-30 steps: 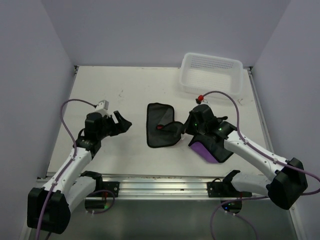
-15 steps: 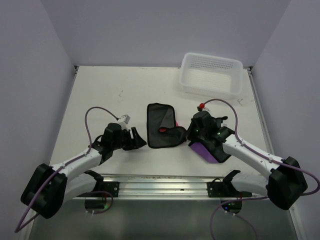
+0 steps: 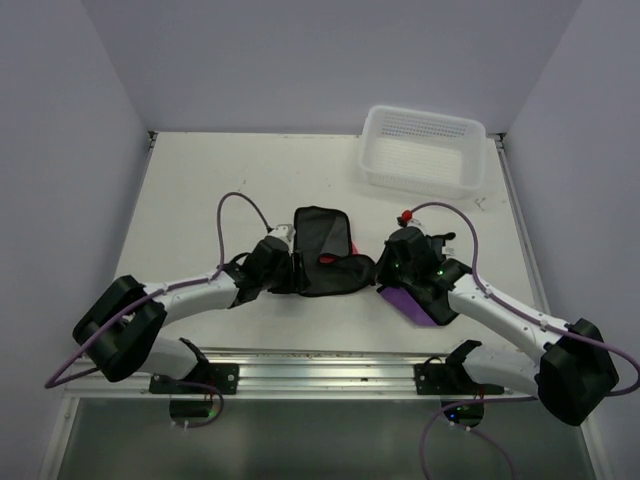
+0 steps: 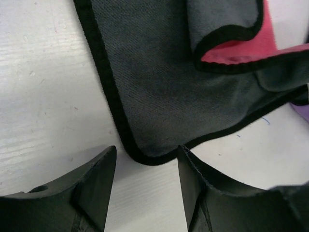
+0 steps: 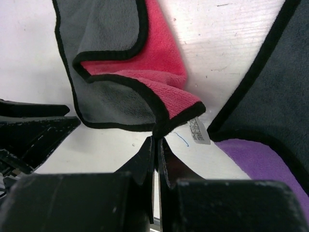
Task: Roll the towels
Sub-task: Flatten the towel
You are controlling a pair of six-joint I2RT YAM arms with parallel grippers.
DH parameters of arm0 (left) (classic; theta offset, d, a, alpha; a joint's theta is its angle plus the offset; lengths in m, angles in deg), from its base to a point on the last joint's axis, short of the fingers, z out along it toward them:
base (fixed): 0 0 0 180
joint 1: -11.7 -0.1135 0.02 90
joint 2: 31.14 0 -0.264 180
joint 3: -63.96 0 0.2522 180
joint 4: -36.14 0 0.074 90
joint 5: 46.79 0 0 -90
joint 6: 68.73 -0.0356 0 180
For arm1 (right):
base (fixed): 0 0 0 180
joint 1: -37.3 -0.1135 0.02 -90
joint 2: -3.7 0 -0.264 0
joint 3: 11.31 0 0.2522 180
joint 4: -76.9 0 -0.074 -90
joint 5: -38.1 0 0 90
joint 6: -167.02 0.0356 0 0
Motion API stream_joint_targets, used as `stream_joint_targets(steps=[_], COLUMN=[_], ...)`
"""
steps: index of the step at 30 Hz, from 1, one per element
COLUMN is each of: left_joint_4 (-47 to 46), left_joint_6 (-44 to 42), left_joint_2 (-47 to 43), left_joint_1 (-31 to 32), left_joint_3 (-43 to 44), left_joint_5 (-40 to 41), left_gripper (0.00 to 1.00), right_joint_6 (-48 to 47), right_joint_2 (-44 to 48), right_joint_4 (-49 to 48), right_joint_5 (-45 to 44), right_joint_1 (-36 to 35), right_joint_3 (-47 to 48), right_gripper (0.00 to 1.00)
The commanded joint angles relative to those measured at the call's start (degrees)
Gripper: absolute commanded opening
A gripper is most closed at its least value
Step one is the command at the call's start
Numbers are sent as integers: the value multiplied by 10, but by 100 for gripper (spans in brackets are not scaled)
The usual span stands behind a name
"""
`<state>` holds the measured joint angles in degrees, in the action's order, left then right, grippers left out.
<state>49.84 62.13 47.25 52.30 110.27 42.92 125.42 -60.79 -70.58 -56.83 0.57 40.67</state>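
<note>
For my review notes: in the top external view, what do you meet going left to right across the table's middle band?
Left gripper → grey-and-pink towel → right gripper → purple towel. The white basket sits farther back, so I leave it out of the order.

The grey-and-pink towel (image 3: 325,258) lies in the middle of the table (image 3: 210,190) and is the landmark here. On its left side the left gripper (image 3: 285,272) stands with jaws apart just at the near left corner of the cloth, so this side is blocked. On its right side the right gripper (image 3: 385,262) pinches a corner, and the purple towel (image 3: 410,300) lies just beside it. Far right of the towel stands the white basket (image 3: 423,148). Far left of the towel the table surface is bare.
</note>
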Motion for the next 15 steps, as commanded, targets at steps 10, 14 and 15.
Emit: stream_joint_targets(steps=[10, 14, 15], left_joint_4=[175, 188, 188], left_joint_6=[-6, 6, 8], left_joint_2=[113, 112, 111], left_joint_1=[93, 102, 103], left_joint_3=[129, 116, 112], left_joint_5=[191, 203, 204], left_gripper=[31, 17, 9], right_joint_6=[-2, -2, -2], right_joint_2=[34, 43, 47], right_joint_4=[-20, -19, -20], right_joint_5=[-13, -10, -10], right_joint_1=[3, 3, 2], right_joint_3=[-26, -32, -33], right_gripper=[0, 0, 0])
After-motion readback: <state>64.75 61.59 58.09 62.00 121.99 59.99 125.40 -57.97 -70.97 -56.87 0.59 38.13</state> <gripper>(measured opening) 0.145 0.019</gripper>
